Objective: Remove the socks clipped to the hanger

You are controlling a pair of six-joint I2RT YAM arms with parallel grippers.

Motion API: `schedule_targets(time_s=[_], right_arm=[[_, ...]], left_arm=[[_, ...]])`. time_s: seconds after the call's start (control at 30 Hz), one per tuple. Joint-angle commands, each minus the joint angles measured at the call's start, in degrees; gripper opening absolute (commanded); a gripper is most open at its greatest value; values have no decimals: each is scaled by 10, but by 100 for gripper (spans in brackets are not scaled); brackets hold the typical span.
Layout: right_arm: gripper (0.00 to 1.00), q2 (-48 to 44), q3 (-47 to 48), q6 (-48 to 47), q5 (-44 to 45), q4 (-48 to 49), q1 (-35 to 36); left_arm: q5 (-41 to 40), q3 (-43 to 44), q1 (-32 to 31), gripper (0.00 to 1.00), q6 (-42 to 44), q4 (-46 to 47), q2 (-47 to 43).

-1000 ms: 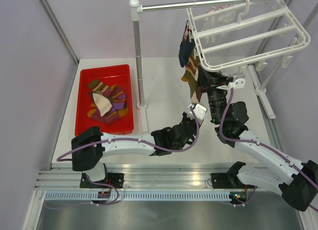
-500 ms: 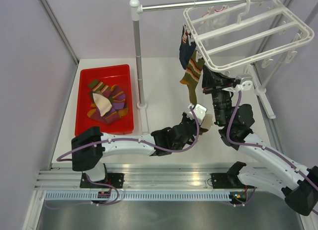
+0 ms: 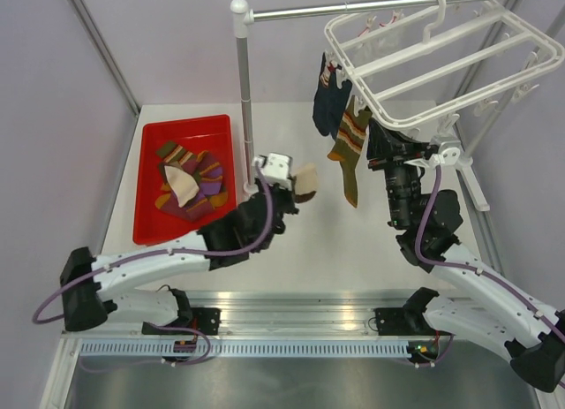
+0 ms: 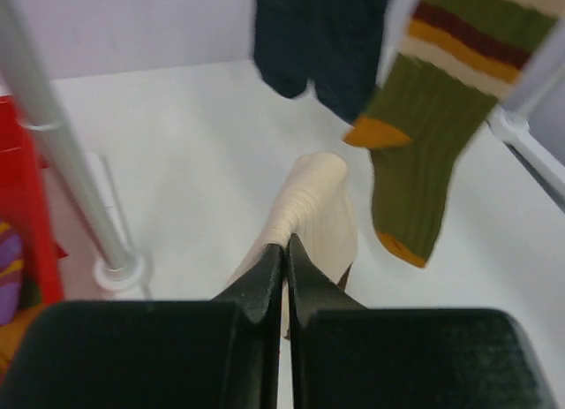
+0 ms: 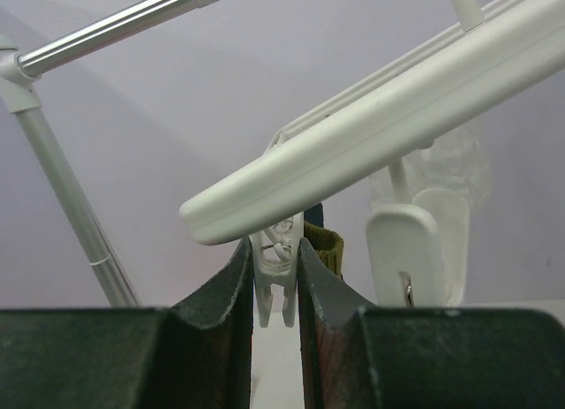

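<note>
A white table [image 3: 300,241] sits in a small booth with pale lilac walls [image 3: 53,117]; a strip of aluminium rail [image 3: 291,307] runs along its near edge, where the two arms are bolted. At the back, an upright metal pole [image 3: 245,109] stands on the table and carries a horizontal bar [image 3: 300,11]. The white plastic hanger [image 3: 441,60] hangs from that bar at the upper right, tilted, above the table's right half. Three socks are clipped along its left edge: two navy socks [image 3: 328,95] and, just beside them, an olive striped sock [image 3: 351,153] with orange toe and heel, all dangling clear of the table. The left gripper [image 4: 286,241], held over the middle of the table, has its jaws closed tight on a cream sock [image 4: 318,206], which sticks out beyond the fingertips. The right gripper [image 5: 274,247] reaches up under the hanger's frame, its jaws pressed against both sides of a small white clip [image 5: 272,307] that holds no sock. At the left, a red tray [image 3: 146,206] lies on the table holding a heap of striped socks [image 3: 190,184].
</note>
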Motion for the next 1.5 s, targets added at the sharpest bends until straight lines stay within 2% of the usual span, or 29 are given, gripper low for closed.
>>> schedule_targets(time_s=[0.0,0.17,0.3,0.33,0.43,0.57,0.63,0.67,0.7,0.77,0.8,0.83,0.9,1.07,1.1,1.17,1.2,1.23,1.27,1.3,1.4,1.47], right_arm=[[1,-14,12,4,12,-6,1],[1,-17,14,4,18,-13,1],[1,-17,16,4,18,-19,1],[1,-17,17,4,19,-21,2],[1,-20,18,5,19,-26,1],[1,-23,22,5,19,-39,1],[1,-27,24,5,19,-45,1],[1,-29,25,4,19,-50,2],[1,-29,26,4,20,-54,2],[1,-34,30,4,22,-64,1],[1,-36,31,3,20,-68,2],[1,-37,34,4,20,-75,2],[1,-39,38,4,19,-82,2],[1,-44,46,6,19,-98,1],[1,-45,46,7,19,-101,2],[1,-44,53,11,20,-112,2],[1,-43,55,14,19,-115,2],[1,-42,60,15,19,-118,1],[1,-41,62,16,18,-125,2],[1,-37,64,16,18,-129,2],[1,-41,67,18,16,-135,1],[1,-43,69,21,19,-141,2]], left_arm=[[-29,-22,50,2,-51,-73,-83],[-3,-34,172,2,-80,-144,-155],[43,-42,268,2,-88,-159,-178],[53,-36,307,2,-91,-165,-177],[87,-29,372,2,-118,-171,-166],[102,-21,428,2,-143,-174,-135],[119,-15,461,7,-159,-181,-123],[123,-16,470,10,-167,-181,-112],[130,-14,477,25,-169,-181,-109],[135,-11,490,49,-172,-180,-102],[143,-11,493,69,-170,-176,-103],[144,-11,493,92,-168,-172,-109],[149,-11,493,95,-169,-168,-119],[207,-18,491,94,-180,-165,-164],[257,-27,484,94,-177,-137,-187],[288,-67,461,91,-141,-91,-215],[314,-96,418,91,-124,-39,-243],[306,-105,387,91,-95,-16,-252],[282,-109,351,91,-83,-7,-255],[256,-104,288,91,-67,0,-253],[197,-92,181,92,-17,48,-206],[178,-82,149,94,-2,98,-148]])
